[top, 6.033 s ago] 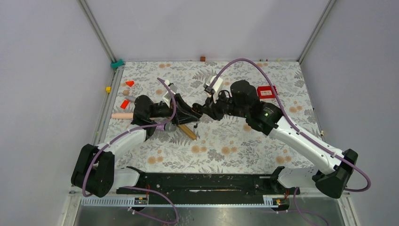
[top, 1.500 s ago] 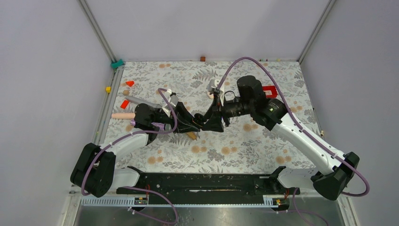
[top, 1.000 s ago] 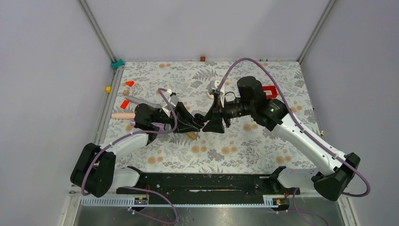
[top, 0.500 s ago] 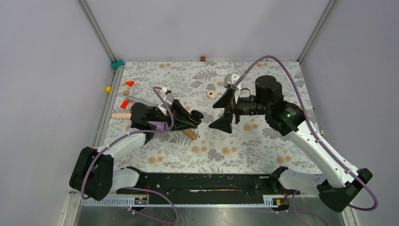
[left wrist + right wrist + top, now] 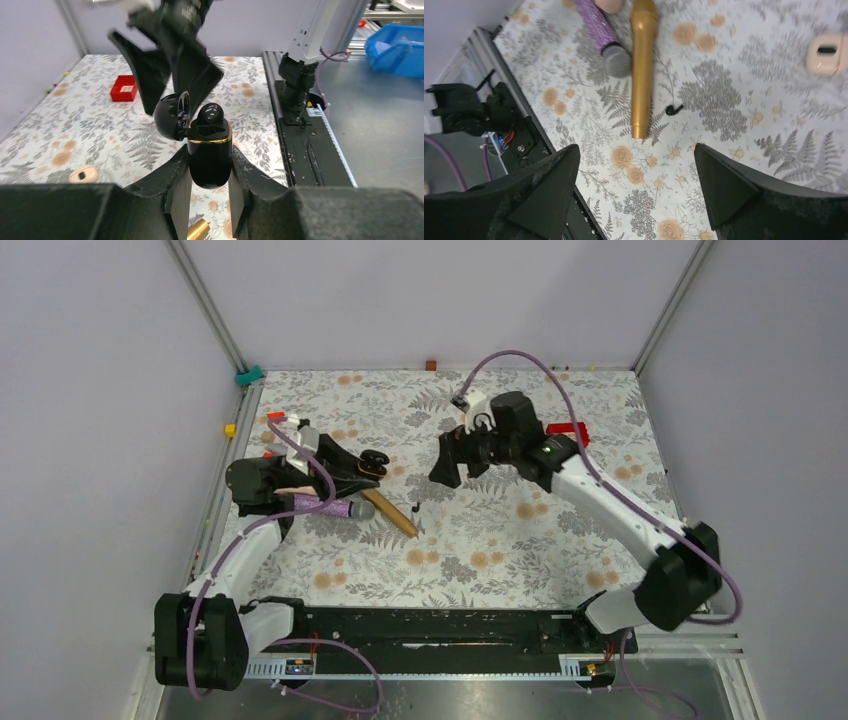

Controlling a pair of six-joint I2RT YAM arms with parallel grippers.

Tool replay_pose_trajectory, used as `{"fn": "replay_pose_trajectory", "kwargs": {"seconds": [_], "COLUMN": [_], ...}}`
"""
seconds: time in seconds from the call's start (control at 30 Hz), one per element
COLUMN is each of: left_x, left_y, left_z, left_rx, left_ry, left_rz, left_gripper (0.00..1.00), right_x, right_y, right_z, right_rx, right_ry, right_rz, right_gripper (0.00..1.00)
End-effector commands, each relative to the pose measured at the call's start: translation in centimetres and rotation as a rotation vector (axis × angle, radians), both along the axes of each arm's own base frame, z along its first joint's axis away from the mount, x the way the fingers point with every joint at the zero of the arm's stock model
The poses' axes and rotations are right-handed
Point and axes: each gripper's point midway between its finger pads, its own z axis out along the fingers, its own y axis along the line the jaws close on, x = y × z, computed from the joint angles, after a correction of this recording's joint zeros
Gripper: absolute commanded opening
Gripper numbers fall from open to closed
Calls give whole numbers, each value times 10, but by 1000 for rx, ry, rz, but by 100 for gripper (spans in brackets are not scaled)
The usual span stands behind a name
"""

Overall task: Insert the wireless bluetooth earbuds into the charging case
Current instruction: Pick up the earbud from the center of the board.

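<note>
The left hand (image 5: 209, 176) clamps the glossy black pebble-shaped charging case (image 5: 210, 150) upright at centre frame. Its hinged lid (image 5: 172, 117) is swung open to the left, and a thin gold band (image 5: 210, 141) rings the rim. 1 smooth black earbud (image 5: 210, 114) sits in the case's top. Another tiny black earbud (image 5: 672, 108) lies on the floral-print bench (image 5: 724, 115), just right of a matte gold microphone (image 5: 643, 65) and near a glittery purple microphone (image 5: 599, 27). The right hand (image 5: 634, 185) gapes wide, holding nothing.
</note>
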Motion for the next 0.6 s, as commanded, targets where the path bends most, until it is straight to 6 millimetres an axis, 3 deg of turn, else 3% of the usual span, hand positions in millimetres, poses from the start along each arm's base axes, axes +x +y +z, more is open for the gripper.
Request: {"fn": "replay_pose_trajectory", "kwargs": {"seconds": [0.0,0.23,0.33,0.47,0.57], "left_x": [-2,-6,1,22,24], "left_y": [18,35,39,47,50], "left_z": [1,-9,-13,-35,-42], "left_rx": [20,8,12,86,139], "left_ry": [-63,-67,-106,-49,-30], "left_rz": [49,165,231,323,347], "left_gripper": [0,0,0,0,0], "right_x": [24,35,38,41,45], "right_y": [10,25,31,44,48], "right_z": [-46,-138,-159,-178,-192], "right_rx": [-52,-271,-379,-504,-576], "right_ry": [194,430,405,343,303], "right_rz": [-121,-176,-190,-188,-194], "right_gripper": [91,84,84,86,90]}}
